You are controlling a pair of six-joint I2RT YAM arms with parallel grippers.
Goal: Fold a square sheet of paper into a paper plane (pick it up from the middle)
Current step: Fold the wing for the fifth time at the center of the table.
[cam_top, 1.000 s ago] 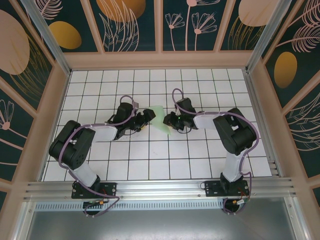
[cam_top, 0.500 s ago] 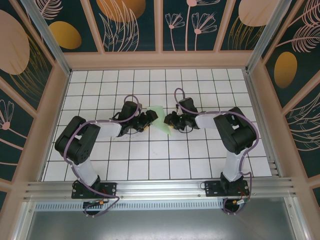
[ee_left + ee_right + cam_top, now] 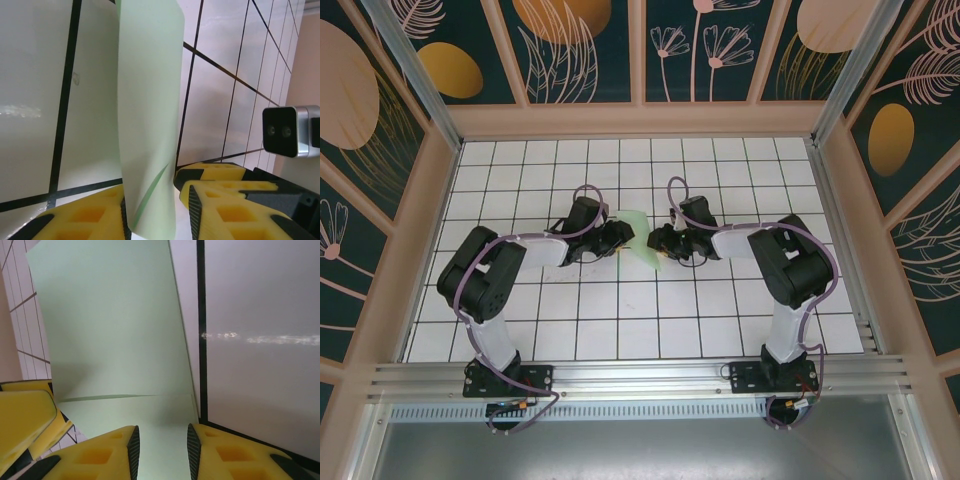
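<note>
Left gripper [image 3: 155, 210] has its yellow jaws part-way together, with the sheet of paper [image 3: 147, 110] rising between them. The pale green strip lies against the finger [image 3: 85, 220] on the left of the wrist view. A thin sliver of tabletop [image 3: 30, 75] shows between the paper and the other finger [image 3: 220, 215], so whether it is truly pinched cannot be told. Beyond the fingertips the paper runs on as a curved band, with a crease slanting across it low down. Just past the second finger sits the right gripper [image 3: 162, 440], close beside the left one, with its wrist camera [image 3: 285, 131] facing back. The right gripper is part open over the same sheet, and the paper fills the gap from pad to pad. Ahead of those pads the sheet bends along a cross crease and spreads wide, reaching out over the black grid lines [image 3: 201, 315]. Seen from above, the sheet sits between the two grippers near the middle of the tabletop, with both arms bent inward toward it.
</note>
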